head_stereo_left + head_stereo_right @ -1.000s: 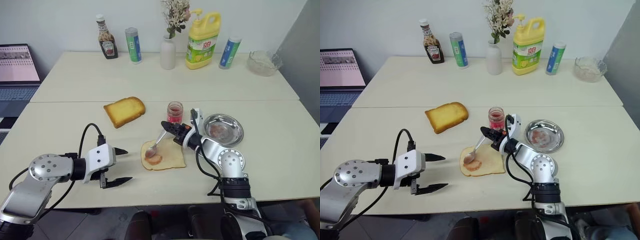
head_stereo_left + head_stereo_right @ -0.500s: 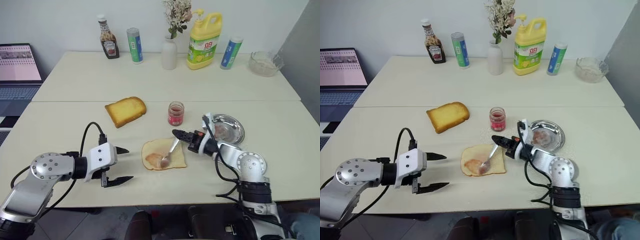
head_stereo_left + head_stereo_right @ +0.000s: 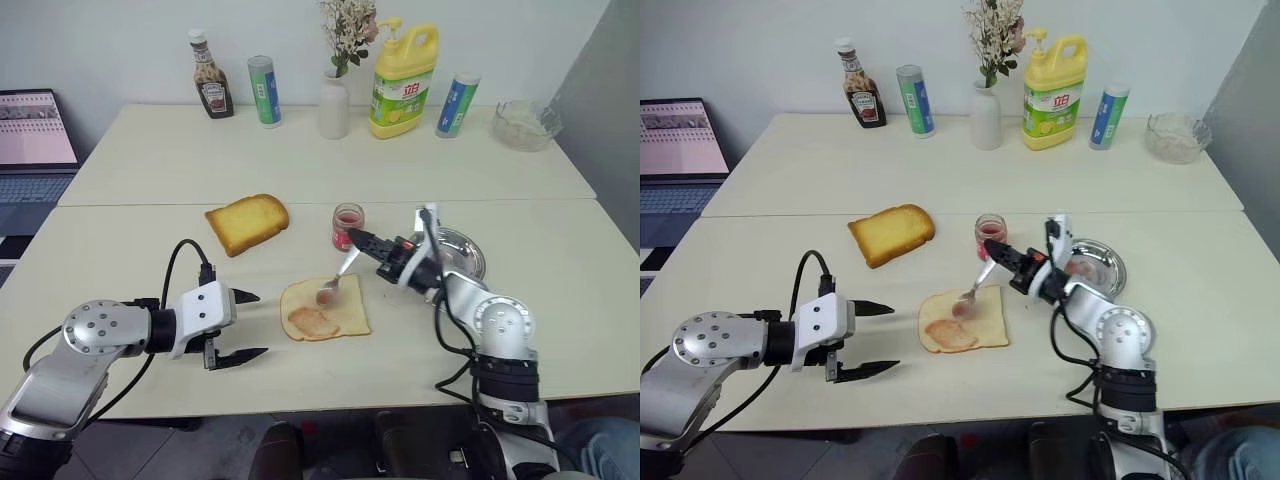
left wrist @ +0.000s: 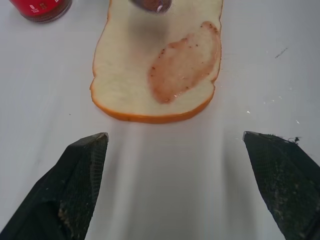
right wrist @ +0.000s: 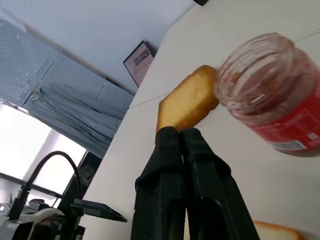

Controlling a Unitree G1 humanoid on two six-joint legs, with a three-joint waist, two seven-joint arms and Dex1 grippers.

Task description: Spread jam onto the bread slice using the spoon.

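Left gripper [image 3: 243, 325] hangs low over the counter [image 3: 140, 240], pointing in toward the bread slice [image 3: 325, 307], its two black fingers spread wide with nothing between them. From the left wrist view the bread slice lies flat just ahead of those fingers, one smear of jam [image 4: 184, 63] on it.

Moving right: one thick golden toast [image 3: 247, 221] sits farther back on the counter, apart from the bread slice. One small glass jar [image 3: 347, 226] of red jam stands just behind the bread slice's far right corner.

Right gripper [image 3: 357, 238] reaches in roughly level from the right, fingers pinched tight on the handle of the one spoon [image 3: 335, 280]. The spoon slants down and left, its bowl over the bread slice's far half; whether it touches the bread is unclear. One round steel dish [image 3: 462, 252] lies behind the right arm.

Along the back: one sauce bottle [image 3: 207, 75], two tubes [image 3: 263, 91], one vase [image 3: 333, 100], one yellow jug [image 3: 402, 80], one glass bowl [image 3: 520, 124].
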